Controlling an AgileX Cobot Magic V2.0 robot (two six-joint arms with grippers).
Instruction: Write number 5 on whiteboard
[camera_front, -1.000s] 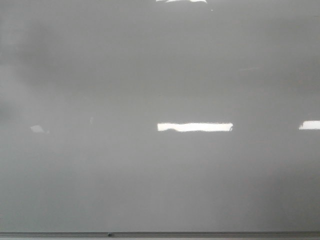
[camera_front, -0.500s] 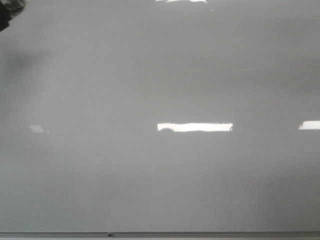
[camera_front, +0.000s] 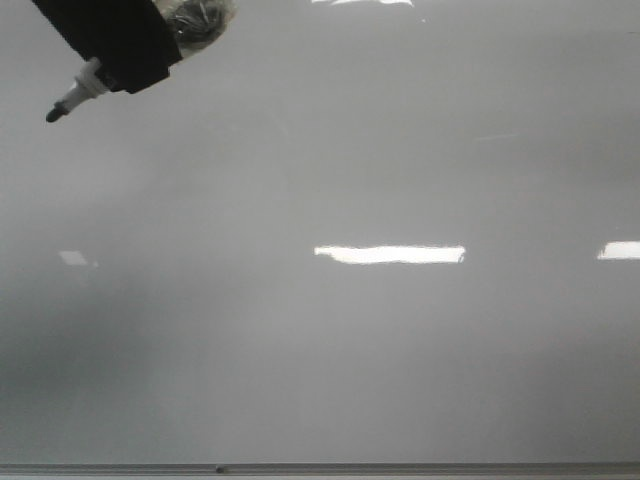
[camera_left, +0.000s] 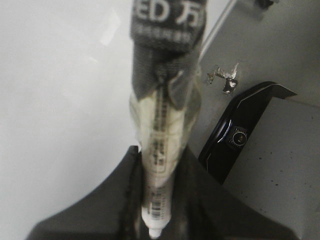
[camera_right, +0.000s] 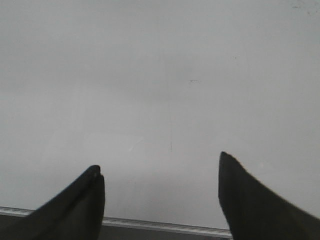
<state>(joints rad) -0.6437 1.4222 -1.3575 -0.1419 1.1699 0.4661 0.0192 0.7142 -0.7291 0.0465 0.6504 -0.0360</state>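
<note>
The whiteboard (camera_front: 380, 350) is a glossy pale grey board that fills the front view, with bright light reflections. No number 5 or other marker stroke shows on it. My left gripper (camera_front: 128, 62) comes in at the top left, shut on a white marker (camera_front: 82, 90) whose black tip points down-left, just off the board or near it. In the left wrist view the tape-wrapped marker (camera_left: 162, 115) sits between the fingers of the left gripper (camera_left: 161, 156), over the whiteboard (camera_left: 60, 100). My right gripper (camera_right: 160, 162) is open and empty above the whiteboard (camera_right: 160, 75).
A thin metal edge strip (camera_front: 400, 467) runs along the board's near side and also shows in the right wrist view (camera_right: 165, 226). Beside the board, the left wrist view shows a black camera device (camera_left: 235, 137) and a crumpled foil scrap (camera_left: 225, 80) on a grey surface.
My left gripper with the marker has come into the front view from the top left corner, moving right and down over the board. The board surface looks the same.
</note>
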